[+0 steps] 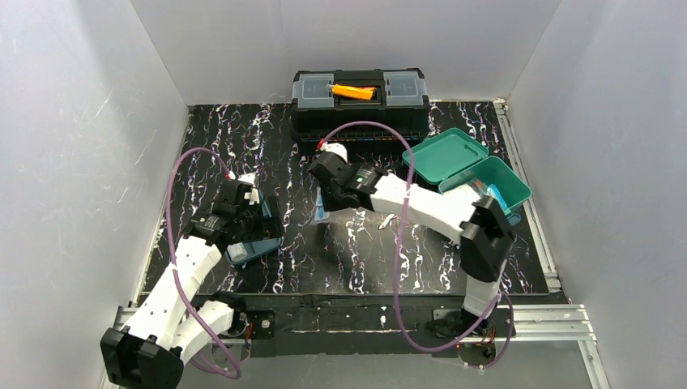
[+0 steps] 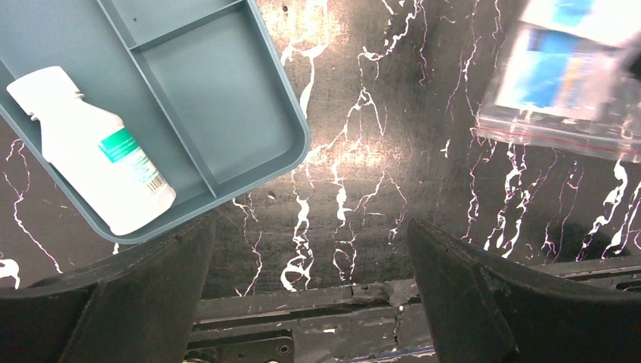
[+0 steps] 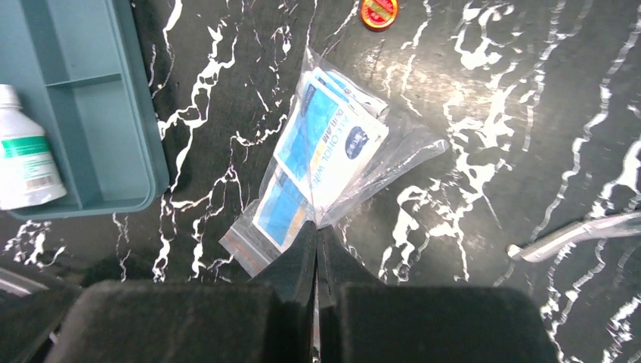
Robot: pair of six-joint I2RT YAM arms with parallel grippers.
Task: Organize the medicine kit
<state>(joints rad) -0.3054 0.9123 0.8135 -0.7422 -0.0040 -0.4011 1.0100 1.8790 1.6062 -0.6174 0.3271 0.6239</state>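
Note:
The teal medicine kit [image 1: 478, 174] stands open at the right, lid tipped back, with items inside. Its darker divided tray [image 1: 261, 245] lies apart at the left and holds a white bottle [image 2: 91, 162]. My right gripper [image 3: 316, 231] is shut on the edge of a clear bag of blue-and-white wipe packets [image 3: 325, 151] and holds it well above the mat, right of the tray [image 3: 98, 121]. In the top view it [image 1: 326, 185] is mid-table. My left gripper [image 2: 310, 257] is open and empty beside the tray's corner [image 2: 189, 91]; the bag [image 2: 559, 68] shows at upper right.
A black toolbox [image 1: 360, 105] with an orange tool on its lid stands at the back. A small red-orange round tin [image 3: 379, 11] lies beyond the bag. A pale slender item [image 3: 582, 234] lies on the mat to the right. White walls enclose the table.

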